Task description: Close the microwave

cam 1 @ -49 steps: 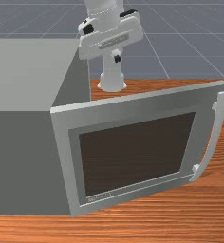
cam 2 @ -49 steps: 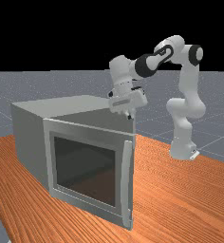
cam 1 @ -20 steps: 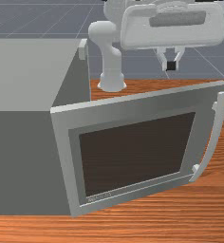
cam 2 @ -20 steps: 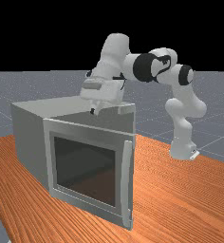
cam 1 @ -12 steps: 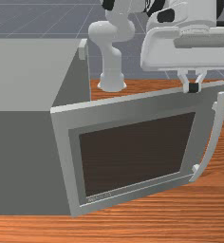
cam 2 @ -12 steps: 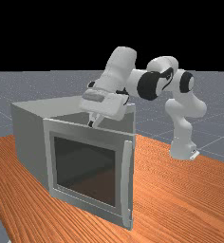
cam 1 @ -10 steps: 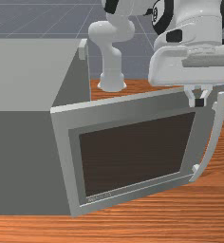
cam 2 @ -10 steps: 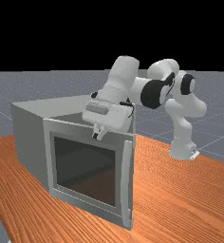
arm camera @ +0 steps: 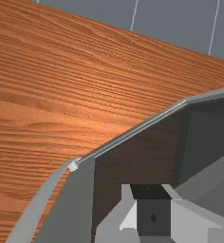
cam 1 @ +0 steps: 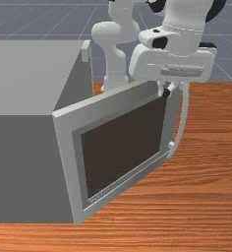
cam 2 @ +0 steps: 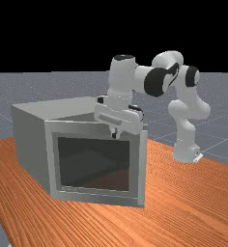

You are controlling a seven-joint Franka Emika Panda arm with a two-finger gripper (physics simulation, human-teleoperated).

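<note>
Gripper [cam 1: 166,92]: empty, fingers pressed together. You had it against or just in front of the outer face of the door [cam 1: 123,147], near the upper edge, beside the handle [cam 1: 186,106]; actual contact could not be made out. The handle was free of any grip. Beyond that, the door stood ajar, angled out from the microwave [cam 1: 22,152], which sat on the table [cam 1: 211,172] at the front view's left.

Step in hand, as judged: pushing the door shut, with a good part of the swing left. Next move called for a steady push on the handle side, curving with the door towards the opening. Your likely risk: fingertips sliding along the face, or slipping over the upper edge, if the path ran too straight.
</note>
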